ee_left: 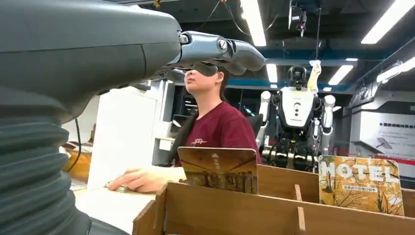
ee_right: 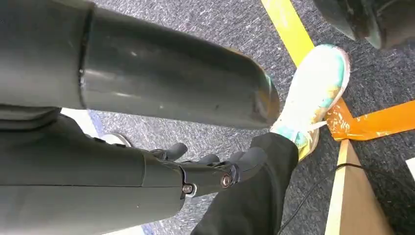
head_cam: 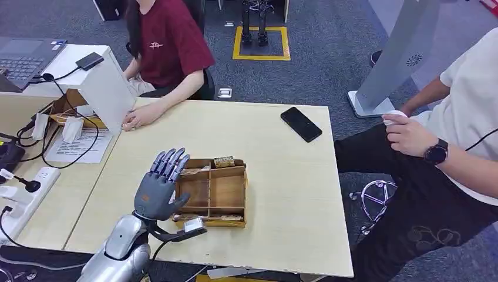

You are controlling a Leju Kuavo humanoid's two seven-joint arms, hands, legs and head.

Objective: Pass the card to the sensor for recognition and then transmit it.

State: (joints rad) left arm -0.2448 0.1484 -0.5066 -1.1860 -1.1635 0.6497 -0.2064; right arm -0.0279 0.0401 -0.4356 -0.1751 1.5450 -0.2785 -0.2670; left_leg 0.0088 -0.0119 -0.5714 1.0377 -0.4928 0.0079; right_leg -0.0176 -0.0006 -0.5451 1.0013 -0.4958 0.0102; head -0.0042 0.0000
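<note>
Pale wooden table (head_cam: 282, 194) in an office with grey carpet, a divided wooden card box (head_cam: 212, 191) at lower centre of the head view.

Left hand (head_cam: 160, 187) hovers tilted upward by the box's left edge, fingers straight and close together, holding nothing. Two hotel cards stand upright in the box's far compartments: one brown card (ee_left: 218, 169) at centre of the left wrist view, a second card marked HOTEL (ee_left: 361, 184) at its right, with their lower parts hidden behind the box wall. Right hand (ee_right: 215, 166) hangs over the carpet beside a person's shoe (ee_right: 313, 93); its fingers look loosely extended and empty, though partly hidden. A black phone (head_cam: 300, 124) lies upper right on the table. A person in a red shirt (head_cam: 167, 41) sits at upper left, head cut off.
</note>
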